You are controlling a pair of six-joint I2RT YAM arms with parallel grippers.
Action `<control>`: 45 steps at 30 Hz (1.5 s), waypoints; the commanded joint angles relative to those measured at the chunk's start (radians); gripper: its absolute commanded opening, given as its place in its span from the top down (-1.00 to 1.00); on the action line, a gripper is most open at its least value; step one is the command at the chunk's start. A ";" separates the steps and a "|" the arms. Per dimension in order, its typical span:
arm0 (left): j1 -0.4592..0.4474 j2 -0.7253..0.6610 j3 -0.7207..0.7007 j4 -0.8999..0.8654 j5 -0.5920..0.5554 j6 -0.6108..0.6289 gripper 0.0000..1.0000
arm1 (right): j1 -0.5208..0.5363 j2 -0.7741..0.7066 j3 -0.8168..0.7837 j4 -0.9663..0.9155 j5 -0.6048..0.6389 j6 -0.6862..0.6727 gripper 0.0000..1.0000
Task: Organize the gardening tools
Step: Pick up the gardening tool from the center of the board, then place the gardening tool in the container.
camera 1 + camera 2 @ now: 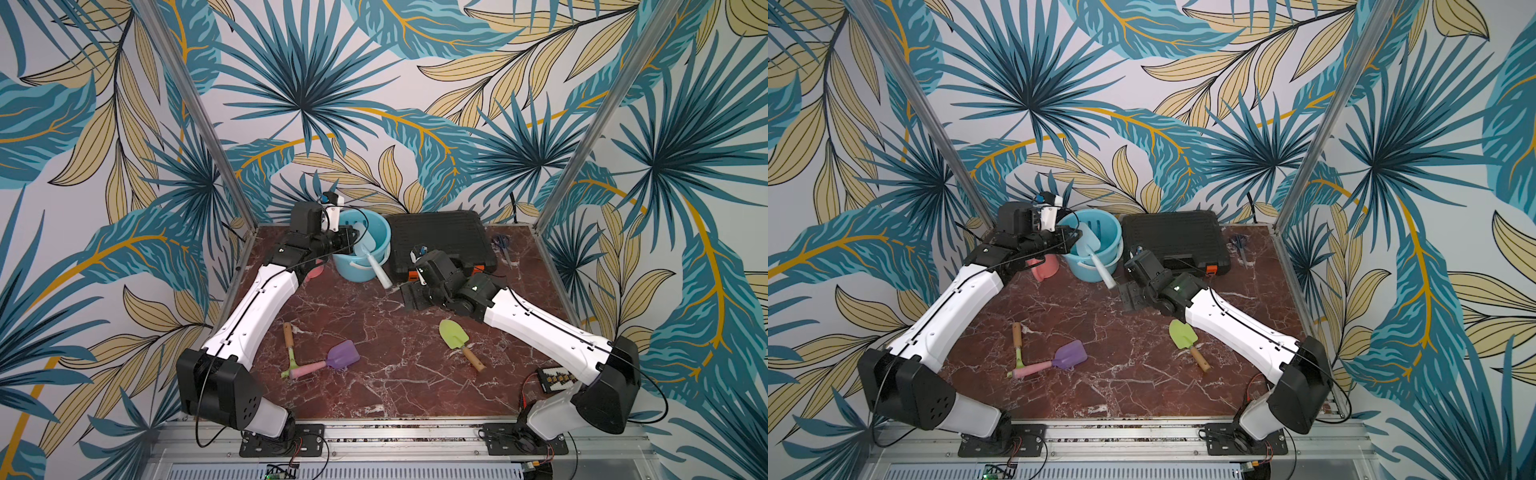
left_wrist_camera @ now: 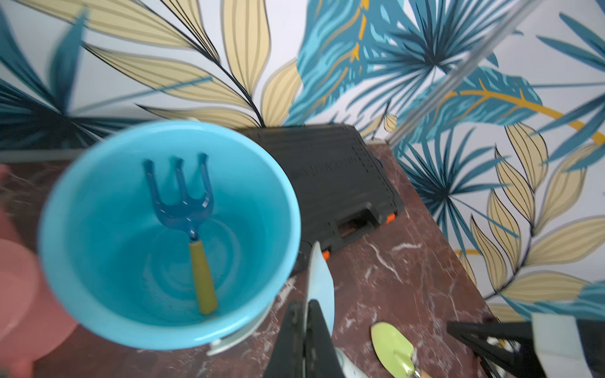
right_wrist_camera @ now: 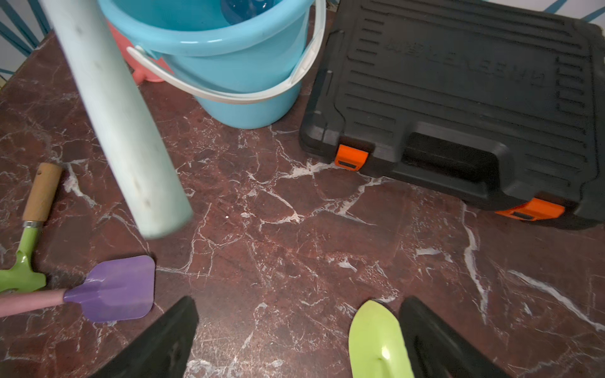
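Left wrist view: your left gripper [image 2: 306, 307] pinched shut on pale blue trowel [image 2: 322, 275] at bucket [image 2: 98, 245] rim, worktop [image 2: 409, 261] far edge. Right gripper [image 3: 298, 304] wide open, empty, over worktop centre. Lime trowel [image 3: 376, 340] lies near it.

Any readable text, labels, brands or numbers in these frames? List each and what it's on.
Nothing can be quoted; no text is legible in any view.
Black case, lid: one line of raised lettering, seen in both wrist views, too blurred and low in contrast to read.
Small board with connectors near the right arm's base: too small to tell any marking.
No other text, number or sign shows.
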 commanded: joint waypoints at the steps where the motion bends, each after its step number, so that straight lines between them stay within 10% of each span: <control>1: 0.028 -0.042 0.051 0.128 -0.120 0.050 1.00 | -0.001 -0.027 -0.034 0.018 0.063 0.028 -0.99; 13: 0.058 0.088 0.106 0.444 -0.299 0.254 1.00 | -0.002 -0.053 -0.066 0.024 0.055 0.067 -0.99; 36: -0.034 0.450 0.069 0.668 -0.042 0.518 0.98 | -0.002 -0.077 -0.072 -0.032 0.074 0.094 -0.99; 45: -0.021 0.403 0.045 0.629 -0.062 0.446 -0.29 | -0.002 -0.034 -0.044 -0.023 0.067 0.084 -0.99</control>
